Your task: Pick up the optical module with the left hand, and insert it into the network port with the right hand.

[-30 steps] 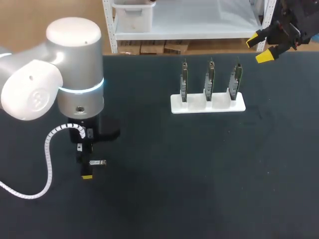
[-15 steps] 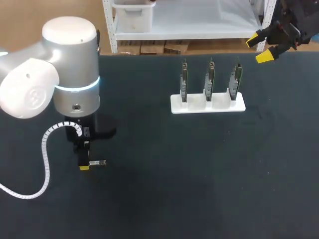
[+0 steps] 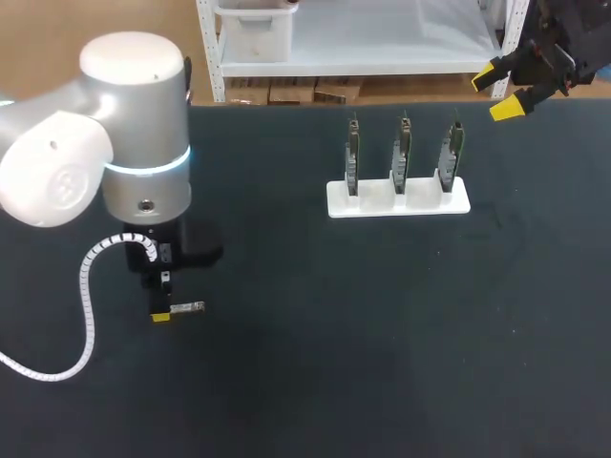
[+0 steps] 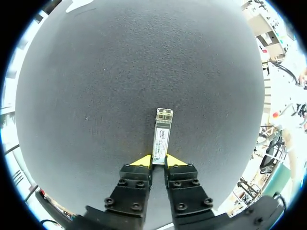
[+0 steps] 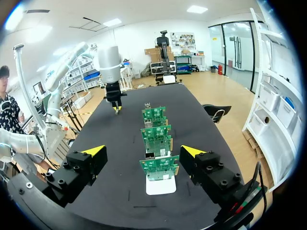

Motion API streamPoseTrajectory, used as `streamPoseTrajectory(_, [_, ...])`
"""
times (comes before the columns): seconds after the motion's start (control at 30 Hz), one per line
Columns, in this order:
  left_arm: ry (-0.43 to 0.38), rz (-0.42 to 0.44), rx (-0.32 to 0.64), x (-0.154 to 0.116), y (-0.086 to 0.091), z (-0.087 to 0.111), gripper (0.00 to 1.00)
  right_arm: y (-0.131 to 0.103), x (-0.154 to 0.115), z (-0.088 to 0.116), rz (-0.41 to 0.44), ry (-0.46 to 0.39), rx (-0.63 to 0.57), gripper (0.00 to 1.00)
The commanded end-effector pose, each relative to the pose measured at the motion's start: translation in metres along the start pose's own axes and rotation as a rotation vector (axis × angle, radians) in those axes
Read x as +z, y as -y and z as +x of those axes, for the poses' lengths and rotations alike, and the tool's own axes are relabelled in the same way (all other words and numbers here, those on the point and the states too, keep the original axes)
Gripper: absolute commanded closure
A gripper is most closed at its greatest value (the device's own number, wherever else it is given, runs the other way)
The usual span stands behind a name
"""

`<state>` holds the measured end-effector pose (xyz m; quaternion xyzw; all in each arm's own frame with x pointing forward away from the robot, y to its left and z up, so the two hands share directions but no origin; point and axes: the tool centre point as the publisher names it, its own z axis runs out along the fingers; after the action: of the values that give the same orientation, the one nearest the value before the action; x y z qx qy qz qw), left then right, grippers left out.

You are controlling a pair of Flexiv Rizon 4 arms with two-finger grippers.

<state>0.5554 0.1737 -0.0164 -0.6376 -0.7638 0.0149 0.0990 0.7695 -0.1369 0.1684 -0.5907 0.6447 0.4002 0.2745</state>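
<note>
The optical module [image 4: 161, 132], a slim silver bar, lies flat on the dark table mat, pointing straight ahead of my left gripper [image 4: 159, 161]. Both yellow tips press its near end from two sides, so the gripper is shut on it. From the head view the module [image 3: 189, 307] sticks out to the right of the left gripper [image 3: 162, 315], low over the mat at the left. My right gripper [image 3: 498, 93] hangs open at the back right, holding nothing. Three upright green boards [image 3: 402, 153] with the network ports stand in a white base [image 3: 399, 200].
In the right wrist view the open right gripper [image 5: 143, 152] looks down the row of boards [image 5: 158, 139] in their white base [image 5: 160, 186], with my left arm [image 5: 109, 62] beyond them. Bare dark mat [image 3: 382, 334] fills the middle and front of the table.
The left gripper's fingers have come together onto the module's end. The left arm shifted slightly left and back. The right arm has not moved.
</note>
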Motion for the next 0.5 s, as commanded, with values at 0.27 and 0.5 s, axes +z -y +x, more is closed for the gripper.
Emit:
streamPoseTrajectory(0.27, [0.291, 0.060, 0.087, -0.015, -0.001, 0.001, 1.00, -0.002, 0.001, 0.000, 0.005, 0.000, -0.001, 0.00])
streamPoseTrajectory(0.5, [0.535, 0.103, 0.196, -0.048, -0.011, -0.010, 1.00, -0.002, 0.001, 0.000, 0.005, 0.000, -0.001, 0.00])
